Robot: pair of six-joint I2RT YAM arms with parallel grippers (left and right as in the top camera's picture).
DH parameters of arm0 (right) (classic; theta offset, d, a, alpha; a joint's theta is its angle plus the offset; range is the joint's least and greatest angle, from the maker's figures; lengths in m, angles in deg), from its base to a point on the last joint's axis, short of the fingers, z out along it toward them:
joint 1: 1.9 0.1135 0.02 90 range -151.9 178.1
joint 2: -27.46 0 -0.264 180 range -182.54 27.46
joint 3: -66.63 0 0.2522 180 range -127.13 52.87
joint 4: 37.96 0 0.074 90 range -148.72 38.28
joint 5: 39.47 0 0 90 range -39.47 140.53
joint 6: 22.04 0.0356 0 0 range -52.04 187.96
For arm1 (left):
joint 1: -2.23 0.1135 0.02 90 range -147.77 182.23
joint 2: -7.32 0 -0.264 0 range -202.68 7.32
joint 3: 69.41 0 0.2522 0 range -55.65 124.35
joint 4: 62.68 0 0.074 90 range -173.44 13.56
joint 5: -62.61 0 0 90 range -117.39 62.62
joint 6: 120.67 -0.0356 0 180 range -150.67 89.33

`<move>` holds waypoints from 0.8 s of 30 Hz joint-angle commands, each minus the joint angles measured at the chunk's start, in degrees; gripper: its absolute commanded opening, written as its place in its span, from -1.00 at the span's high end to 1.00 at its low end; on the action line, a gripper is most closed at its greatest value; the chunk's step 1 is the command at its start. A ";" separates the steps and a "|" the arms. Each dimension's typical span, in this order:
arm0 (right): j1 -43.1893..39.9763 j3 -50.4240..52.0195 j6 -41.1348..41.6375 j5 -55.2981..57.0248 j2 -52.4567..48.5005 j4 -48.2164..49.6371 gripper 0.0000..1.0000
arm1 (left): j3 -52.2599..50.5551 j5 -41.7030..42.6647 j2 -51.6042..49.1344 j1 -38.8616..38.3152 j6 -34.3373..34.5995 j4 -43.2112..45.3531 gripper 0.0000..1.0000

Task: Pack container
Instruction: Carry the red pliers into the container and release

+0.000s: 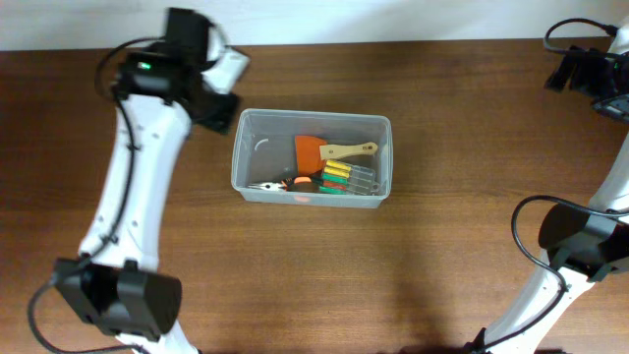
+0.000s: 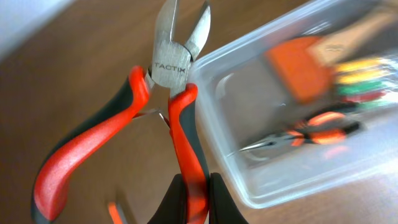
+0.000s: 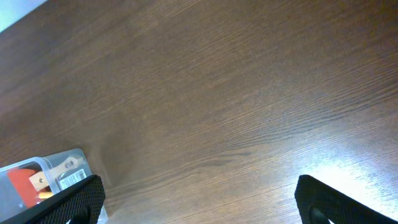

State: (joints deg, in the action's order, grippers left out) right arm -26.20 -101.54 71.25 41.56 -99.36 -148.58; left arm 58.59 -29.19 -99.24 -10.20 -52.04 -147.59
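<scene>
Clenched tight, my left gripper [image 2: 198, 198] pinches 1 red-and-black handle of the side cutters [image 2: 169, 65], while the other handle splays free to the side. Their steel head, stamped TACTIX, points away from me with the blades slightly parted, just beside a corner of the container [image 2: 273, 186]. Seen from overhead, this gripper hangs at the container's far left corner, and the container sits near the middle of the wooden table [image 1: 442, 275]. Inside it lie an orange scraper [image 1: 311, 149] with a wooden handle, a row of screwdrivers [image 1: 339, 178] with yellow, green and red grips, and needle-nose pliers [image 2: 298, 134] along the wall nearest me. Far to the right, my right gripper [image 3: 199, 205] is spread wide with nothing between its 2 fingers, well apart from the container.
</scene>
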 commanded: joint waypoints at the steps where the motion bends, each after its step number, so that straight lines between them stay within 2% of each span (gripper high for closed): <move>1: -0.15 0.24 0.61 -0.52 -0.31 0.17 -0.97 | 0.07 0.35 0.48 -4.55 -11.67 0.17 0.97; 6: -0.15 0.24 0.61 -0.52 -0.31 0.17 -0.97 | -1.70 1.42 -4.09 -7.82 -18.88 0.24 0.96; 15: -0.15 0.24 0.61 -0.52 -0.31 0.17 -0.97 | -3.41 5.29 -18.27 -8.00 -31.43 1.11 0.97; 22: -0.15 0.24 0.61 -0.52 -0.31 0.20 -0.97 | -3.34 2.89 -22.95 -7.91 -29.99 1.03 0.96; 24: -0.15 0.24 0.61 -0.52 -0.31 0.17 -0.97 | -2.23 1.27 -22.49 -7.78 -26.80 -0.28 0.84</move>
State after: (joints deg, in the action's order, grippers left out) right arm -26.20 -101.54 71.23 41.56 -99.36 -148.58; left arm 55.22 -26.13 -122.76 -18.13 -81.06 -146.81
